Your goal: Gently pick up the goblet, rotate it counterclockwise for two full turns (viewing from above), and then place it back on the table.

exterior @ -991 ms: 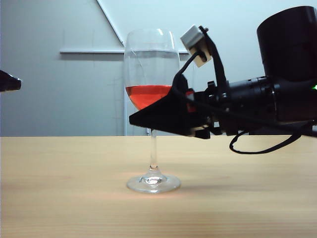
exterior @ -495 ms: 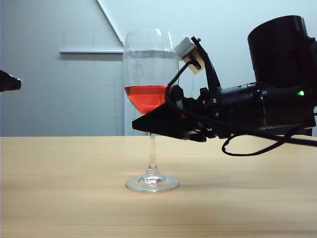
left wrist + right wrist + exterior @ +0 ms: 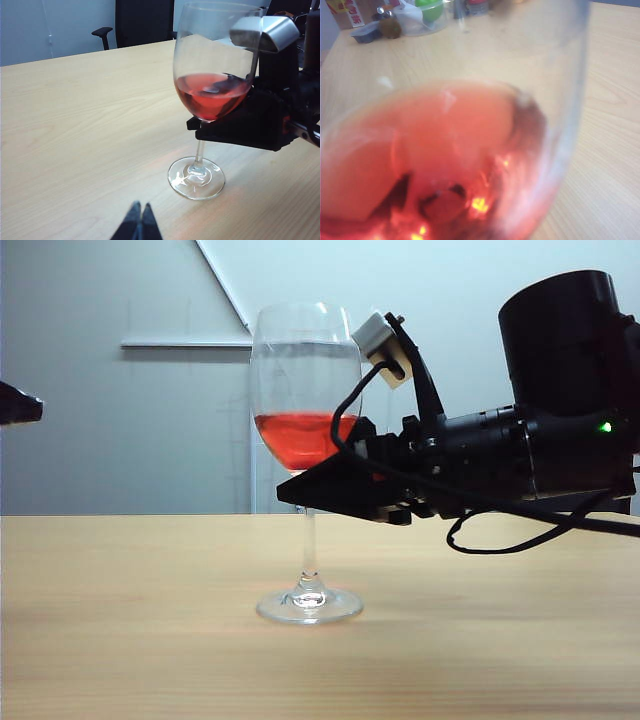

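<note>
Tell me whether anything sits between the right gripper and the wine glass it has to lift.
Nothing visible does. The right gripper is already at the clear stemmed goblet with red liquid, its black jaws just under the bowl at the top of the stem. The goblet's foot rests on the beige wood-grain table. The left gripper stays apart.

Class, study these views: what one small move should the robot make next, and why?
Probably finish closing the right gripper on the goblet: its fingers sit just under the bowl by the stem, the foot rests on the table, and the left gripper hangs apart, shut.
</note>
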Motion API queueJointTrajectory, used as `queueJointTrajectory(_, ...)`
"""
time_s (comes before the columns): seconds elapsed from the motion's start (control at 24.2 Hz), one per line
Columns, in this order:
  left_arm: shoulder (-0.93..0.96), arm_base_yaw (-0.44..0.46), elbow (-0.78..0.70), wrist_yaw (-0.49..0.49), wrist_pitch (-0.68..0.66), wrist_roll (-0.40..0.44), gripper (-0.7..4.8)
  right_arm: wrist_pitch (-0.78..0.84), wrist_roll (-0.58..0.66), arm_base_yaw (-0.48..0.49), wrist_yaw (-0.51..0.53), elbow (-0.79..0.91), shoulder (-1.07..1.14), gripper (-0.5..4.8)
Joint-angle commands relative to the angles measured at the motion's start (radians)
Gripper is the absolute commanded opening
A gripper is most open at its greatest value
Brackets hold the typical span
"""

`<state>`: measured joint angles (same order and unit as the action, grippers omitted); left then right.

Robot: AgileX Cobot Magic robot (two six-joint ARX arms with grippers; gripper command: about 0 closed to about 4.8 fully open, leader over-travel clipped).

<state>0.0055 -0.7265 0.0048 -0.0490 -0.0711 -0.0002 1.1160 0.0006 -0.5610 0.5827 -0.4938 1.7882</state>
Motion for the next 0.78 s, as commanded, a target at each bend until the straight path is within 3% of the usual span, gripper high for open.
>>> queueJointTrajectory(0.04, 0.0, -0.002, 0.004, 0.004, 0.005, 0.0, -0.05, 0.018, 0.004, 0.0, -0.001, -0.006, -0.002, 0.76)
queueJointTrajectory(0.37, 0.0, -0.002, 0.004, 0.004, 0.005, 0.0, -0.05, 0.018, 0.004, 0.0, -0.001, -0.006, -0.002, 0.41)
queueJointTrajectory(0.5, 0.0, -0.002, 0.004, 0.004, 0.005, 0.0, -0.05, 0.018, 0.004, 0.0, -0.001, -0.006, -0.002, -0.05)
queueJointTrajectory(0.78, 0.0, -0.002, 0.004, 0.004, 0.005, 0.0, -0.05, 0.024, 0.003, 0.0, -0.005, -0.006, -0.002, -0.05)
